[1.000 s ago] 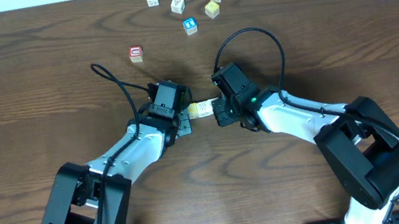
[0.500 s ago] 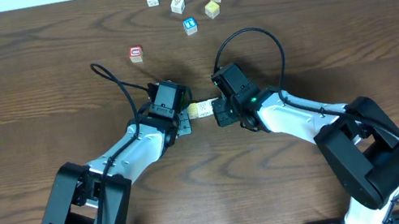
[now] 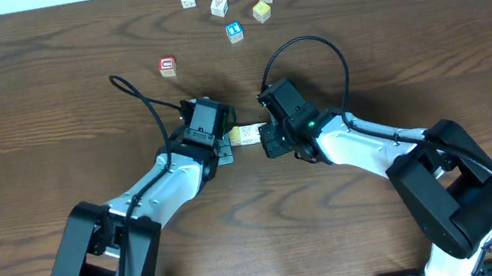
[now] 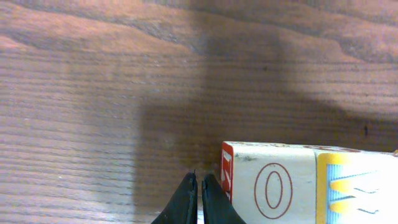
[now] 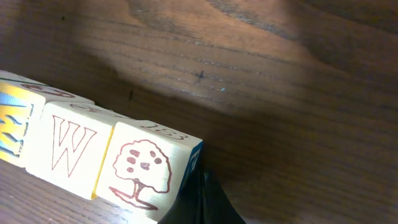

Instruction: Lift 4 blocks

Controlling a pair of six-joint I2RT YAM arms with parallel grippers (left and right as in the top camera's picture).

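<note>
Blocks [image 3: 246, 135] sit in one short row at the middle of the table [image 3: 11, 129], pressed end to end from both sides. You will find the overhead view shows the row only as a pale sliver, so the count cannot be confirmed there.

Left gripper [image 4: 199, 190]: fingers clenched together with nothing between them, tips just beside the red end face of the O block [image 4: 270, 186]. The neighbouring yellow-and-blue block [image 4: 357, 190] is cut off by the right edge of the frame, and the undersides of both are out of view.

Right gripper [image 5: 200, 193]: likewise clenched on nothing, tips at the blue end face of the tree block [image 5: 144, 165]. The W block [image 5: 69, 148] adjoins it. The next one along is cropped at the left edge and shows only yellow and blue.

Whether the row rests on the wood or hangs clear of it, you cannot tell from any view.

At the far side of the table, well apart from the row, lie a red-faced cube [image 3: 167, 65], a blue-faced cube [image 3: 233, 31] and four pale cubes [image 3: 219, 6], their markings too small to read.
</note>
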